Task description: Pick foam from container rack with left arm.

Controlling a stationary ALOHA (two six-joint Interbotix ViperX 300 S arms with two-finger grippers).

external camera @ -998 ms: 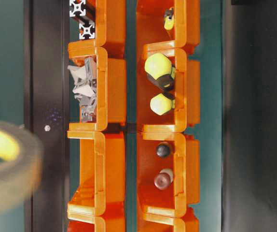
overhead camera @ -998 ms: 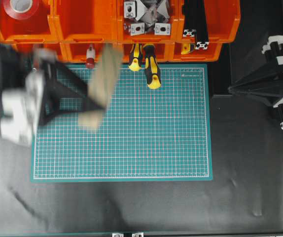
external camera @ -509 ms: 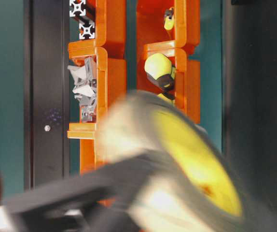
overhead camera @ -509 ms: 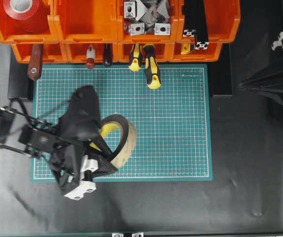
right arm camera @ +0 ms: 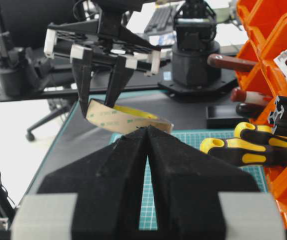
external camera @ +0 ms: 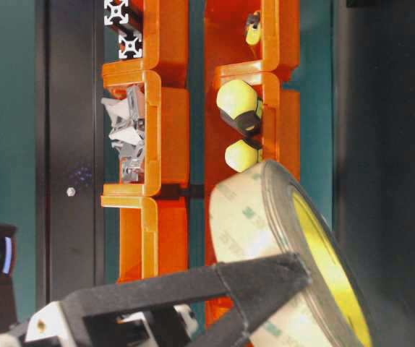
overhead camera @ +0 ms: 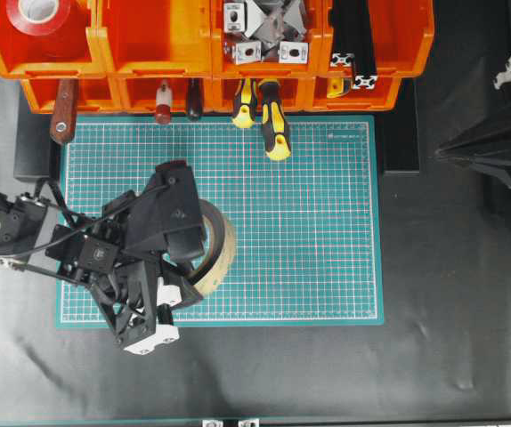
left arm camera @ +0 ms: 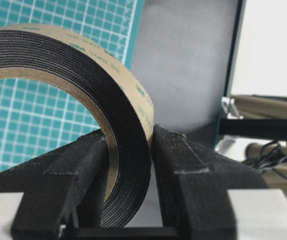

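Foam [overhead camera: 218,252], clamped in left fingers [left arm camera: 83,165], now low over mat's [overhead camera: 327,222] lower-left, away from rack [overhead camera: 211,44].

- Even, bright light from above; the green cutting mat [overhead camera: 264,222] shows sharp, shadows faint.
- Both wrist views blow out to white at their backgrounds.
- Table-level view: bins crisp, the near foam [external camera: 287,260] slightly soft.

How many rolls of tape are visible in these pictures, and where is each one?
2. The red tape roll lies in the top-left bin of the container rack. The foam is over the green mat, gripped by the left gripper. Others may be hidden in the bins.
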